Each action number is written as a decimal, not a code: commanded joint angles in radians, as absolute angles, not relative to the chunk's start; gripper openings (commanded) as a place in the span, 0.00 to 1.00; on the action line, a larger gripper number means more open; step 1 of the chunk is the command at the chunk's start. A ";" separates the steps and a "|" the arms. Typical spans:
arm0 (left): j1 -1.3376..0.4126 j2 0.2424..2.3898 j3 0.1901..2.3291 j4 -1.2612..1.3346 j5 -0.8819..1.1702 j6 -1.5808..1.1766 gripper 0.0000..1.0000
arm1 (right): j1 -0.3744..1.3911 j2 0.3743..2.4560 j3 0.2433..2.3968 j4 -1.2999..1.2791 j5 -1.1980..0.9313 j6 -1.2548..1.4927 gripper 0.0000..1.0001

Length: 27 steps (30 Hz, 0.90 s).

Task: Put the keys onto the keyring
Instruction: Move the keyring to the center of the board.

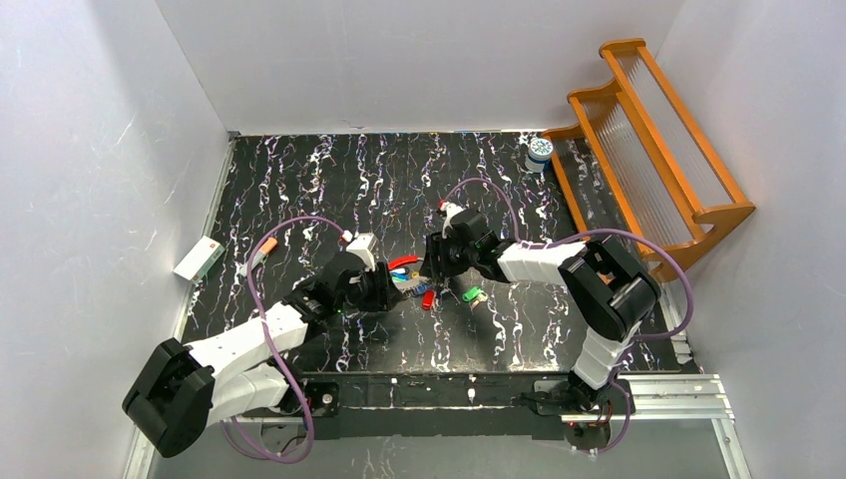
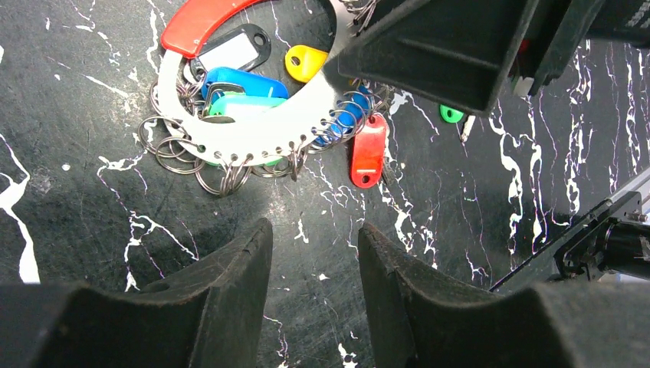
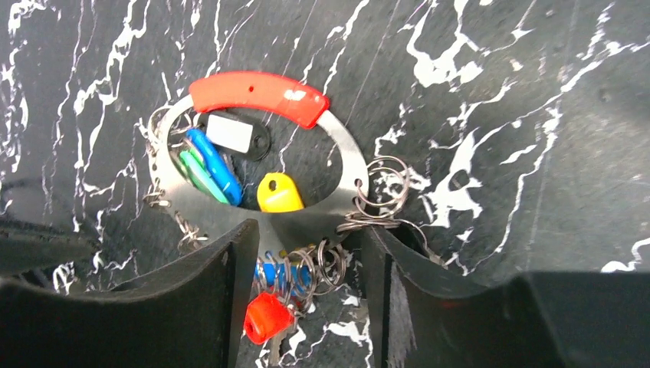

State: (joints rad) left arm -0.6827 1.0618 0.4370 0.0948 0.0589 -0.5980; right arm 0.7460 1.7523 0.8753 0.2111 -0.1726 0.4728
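Right wrist: right jaws open over keyring [image 3: 260,90]; left jaws open; tag [image 3: 230,134] blank

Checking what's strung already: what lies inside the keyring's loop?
Inside the keyring: a black tag with white label, a blue key, a green key, a yellow key. Only heads show; blades are covered.

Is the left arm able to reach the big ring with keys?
Probably yes: the left gripper is open, with only bare table between it and the ring; the right gripper covers just the far side.
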 commanded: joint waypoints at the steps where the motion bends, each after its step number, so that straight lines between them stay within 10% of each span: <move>1: -0.674 1.045 0.445 0.072 0.044 -0.585 0.43 | 0.740 1.739 0.925 0.147 -0.108 0.421 0.62; 27: -0.638 1.043 0.437 0.094 0.083 -0.607 0.43 | 0.797 1.719 0.936 0.204 -0.376 0.461 0.40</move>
